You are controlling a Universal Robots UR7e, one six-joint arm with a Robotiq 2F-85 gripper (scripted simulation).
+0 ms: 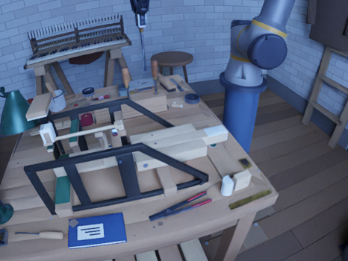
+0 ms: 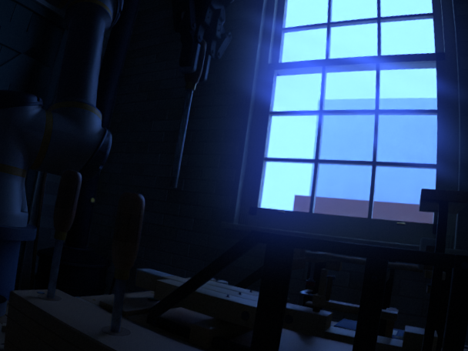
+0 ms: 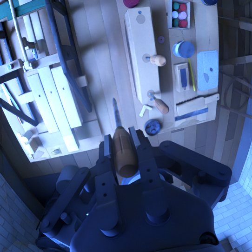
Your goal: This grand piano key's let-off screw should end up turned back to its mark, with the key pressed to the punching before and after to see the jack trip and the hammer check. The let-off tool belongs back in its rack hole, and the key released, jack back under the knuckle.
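Observation:
The gripper [image 1: 141,23] is cut off by the top of the side camera's picture, high above the back of the bench. The let-off tool [image 3: 122,145], with a wooden handle and a long steel shaft [image 1: 143,52], hangs point down from it. Below stands the wooden tool rack [image 3: 141,54] with two other wooden-handled tools [image 3: 158,60] [image 3: 161,105] in its holes and one hole [image 3: 140,18] empty. The piano action model with its key [image 1: 175,140] and hammer [image 1: 46,134] sits in a dark frame mid-bench. The gripper [image 3: 120,141] is closed around the let-off tool's handle.
Behind the bench a keyboard action [image 1: 76,37] rests on trestles and a round stool [image 1: 171,59] stands by the brick wall. The robot's blue base [image 1: 242,108] stands to the right. Small tins, a notebook [image 1: 96,230], pliers [image 1: 181,206] and blocks lie around the bench.

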